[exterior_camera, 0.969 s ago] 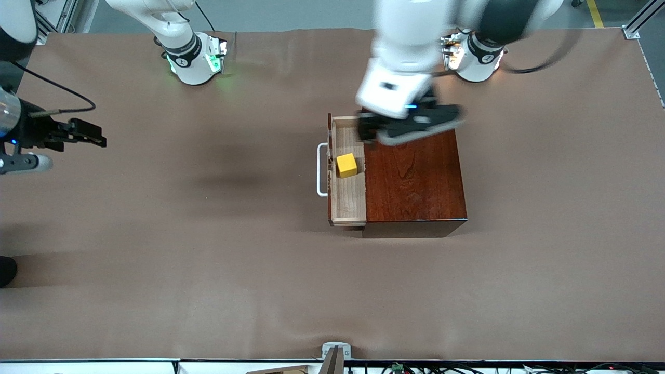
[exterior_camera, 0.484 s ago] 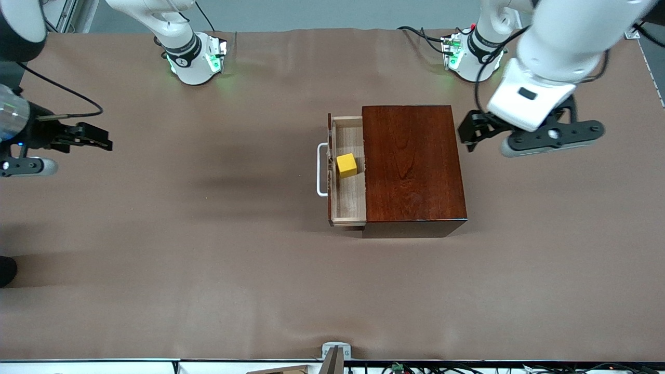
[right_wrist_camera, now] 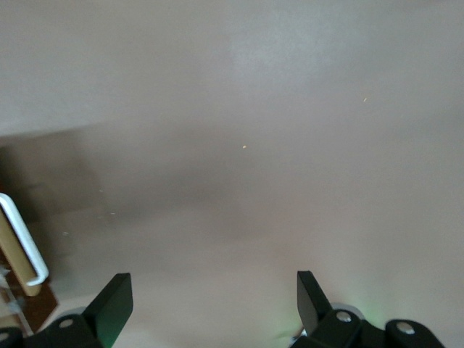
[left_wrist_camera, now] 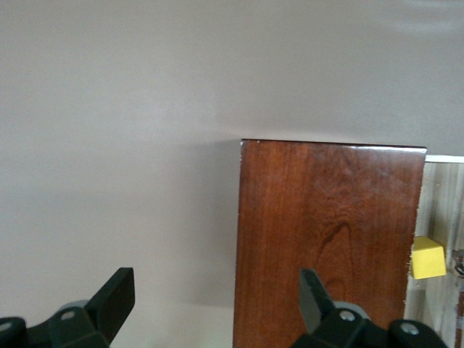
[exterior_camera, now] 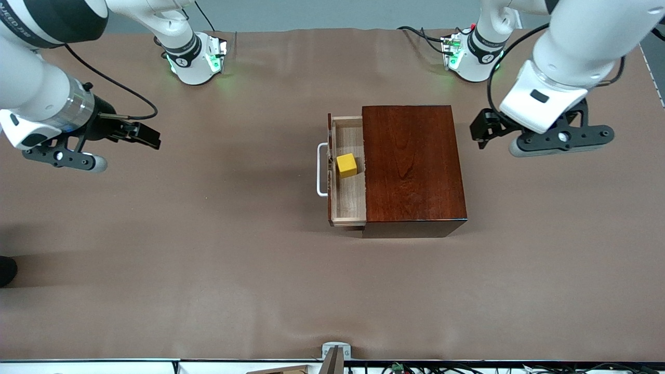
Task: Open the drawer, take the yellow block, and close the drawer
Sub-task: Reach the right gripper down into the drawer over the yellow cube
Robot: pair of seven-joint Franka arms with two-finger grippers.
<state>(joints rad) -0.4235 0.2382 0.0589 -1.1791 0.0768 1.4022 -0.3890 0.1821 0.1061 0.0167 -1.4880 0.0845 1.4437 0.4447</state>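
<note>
Drawer (exterior_camera: 347,171) pulled partway out of the mahogany box (exterior_camera: 413,166), yellow block (exterior_camera: 346,165) resting loose on the pale tray floor, close to the drawer front and its white handle (exterior_camera: 321,170). Left claw (exterior_camera: 483,134) hanging over bare desk (exterior_camera: 208,270) beside the box at the left arm's end, fingers spread wide and empty. Right claw (exterior_camera: 148,136) up over open desk well toward the right arm's end, fingers likewise apart, nothing held. Likely risk on the pick: a finger clipping the box's top edge or the drawer front, since only a narrow strip of tray lies exposed and the block sits between the two; a nudge there could jam the cube against a wall or shove the drawer shut. Ample free desk around the box on every side, clear air above the tray.
</note>
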